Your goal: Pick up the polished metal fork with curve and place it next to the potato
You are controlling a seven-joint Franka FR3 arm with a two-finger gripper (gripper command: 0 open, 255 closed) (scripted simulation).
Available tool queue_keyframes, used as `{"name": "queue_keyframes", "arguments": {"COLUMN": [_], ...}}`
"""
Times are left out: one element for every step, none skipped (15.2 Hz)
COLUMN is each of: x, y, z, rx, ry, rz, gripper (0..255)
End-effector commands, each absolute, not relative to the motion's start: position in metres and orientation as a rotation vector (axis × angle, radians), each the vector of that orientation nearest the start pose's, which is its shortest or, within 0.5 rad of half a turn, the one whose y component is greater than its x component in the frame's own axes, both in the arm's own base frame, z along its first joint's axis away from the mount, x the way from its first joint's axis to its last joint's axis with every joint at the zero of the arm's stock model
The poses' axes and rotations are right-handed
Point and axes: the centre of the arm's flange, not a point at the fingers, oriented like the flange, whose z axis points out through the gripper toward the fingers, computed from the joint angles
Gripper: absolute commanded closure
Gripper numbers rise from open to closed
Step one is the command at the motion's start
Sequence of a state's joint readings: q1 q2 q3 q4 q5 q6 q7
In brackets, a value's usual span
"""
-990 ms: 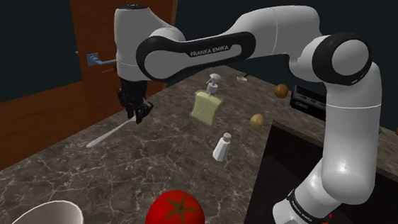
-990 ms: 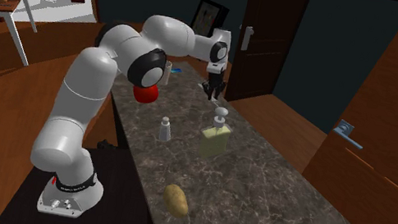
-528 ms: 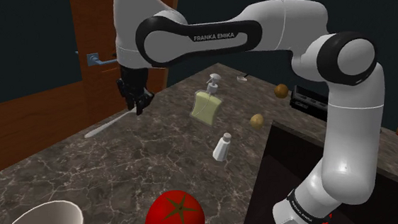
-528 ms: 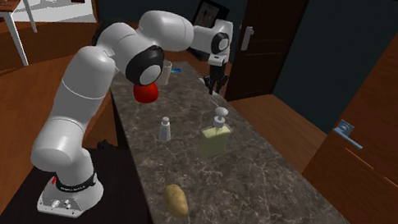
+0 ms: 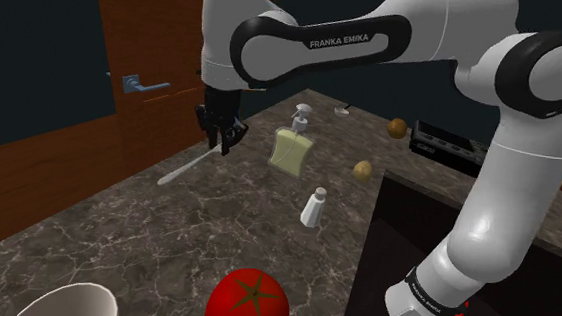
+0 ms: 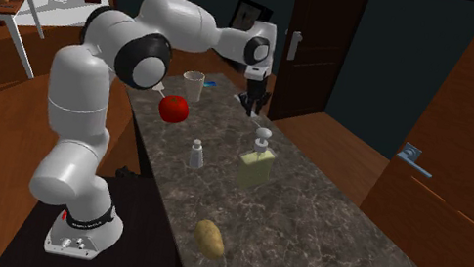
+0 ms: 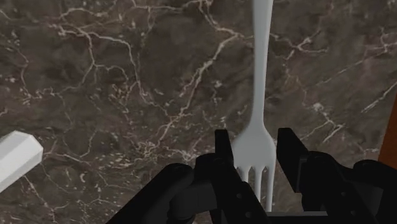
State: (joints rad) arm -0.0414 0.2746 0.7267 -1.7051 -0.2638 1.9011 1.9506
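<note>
The fork point(image 5: 188, 166), plain pale grey and slim, slants above the dark marble counter point(image 5: 214, 233). Its tines are up in the gripper point(image 5: 222, 146) and its handle runs down toward the shoulder view's left. The black fingers point(image 7: 224, 147) clasp its tined head from both sides.

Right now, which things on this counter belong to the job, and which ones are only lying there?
Part of the job:
- fork, clasped in the fingers above the counter
- potato

Only lying about:
- soap bottle
- shaker
- tomato
- cup
</note>
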Motion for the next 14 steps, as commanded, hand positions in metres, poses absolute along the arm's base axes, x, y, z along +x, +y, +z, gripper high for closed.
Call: {"name": "queue_keyframes", "arguments": {"x": [0.506, 0.502, 0.497, 0.493, 0.488, 0.484, 0.479, 0.475, 0.471, 0.466, 0.462, 0.457, 0.453, 0.448], "y": [0.326, 0.314, 0.301, 0.289, 0.276, 0.264, 0.251, 0.239, 0.227, 0.214, 0.202, 0.189, 0.177, 0.164], "z": [0.46, 0.46, 0.46, 0.46, 0.46, 0.46, 0.46, 0.46, 0.46, 0.46, 0.46, 0.46, 0.46, 0.46], "rx": [-2.611, -2.611, -2.611, -2.611, -2.611, -2.611, -2.611, -2.611, -2.611, -2.611, -2.611, -2.611, -2.611, -2.611], "ry": [1.781, 1.781, 1.781, 1.781, 1.781, 1.781, 1.781, 1.781, 1.781, 1.781, 1.781, 1.781, 1.781, 1.781], "rz": [-0.102, -0.102, -0.102, -0.102, -0.102, -0.102, -0.102, -0.102, -0.102, -0.102, -0.102, -0.102, -0.102, -0.102], "gripper": [255, 255, 255, 255, 255, 255, 255, 255, 255, 255, 255, 255, 255, 255]}}
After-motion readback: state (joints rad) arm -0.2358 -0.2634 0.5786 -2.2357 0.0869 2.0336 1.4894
